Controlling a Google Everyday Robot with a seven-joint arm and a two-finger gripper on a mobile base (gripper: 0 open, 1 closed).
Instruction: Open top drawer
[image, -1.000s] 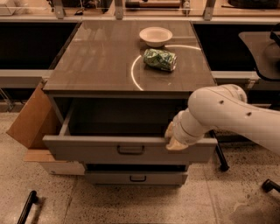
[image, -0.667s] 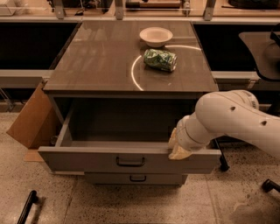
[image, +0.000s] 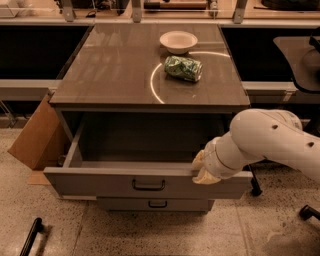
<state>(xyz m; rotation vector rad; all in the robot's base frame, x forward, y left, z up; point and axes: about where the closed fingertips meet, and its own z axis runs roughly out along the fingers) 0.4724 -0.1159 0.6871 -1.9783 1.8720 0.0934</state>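
Note:
The top drawer (image: 95, 183) is the wide grey front with a small dark bar handle (image: 148, 185). It stands pulled far out of the cabinet, and its grey box sides and inside (image: 140, 145) show. My gripper (image: 202, 171), on the white arm (image: 270, 142) coming in from the right, sits at the top edge of the drawer front, right of the handle. A narrower grey drawer front (image: 155, 204) shows below, closed.
On the cabinet top (image: 110, 70) stand a white bowl (image: 178, 41) and a crumpled green packet (image: 183, 68). A cardboard box (image: 35, 135) leans at the left. Chair legs (image: 309, 212) are at the right, and a dark bar (image: 30, 237) lies on the floor at bottom left.
The top drawer has slid further out toward the camera. My gripper has moved with it, staying at the front's top edge.

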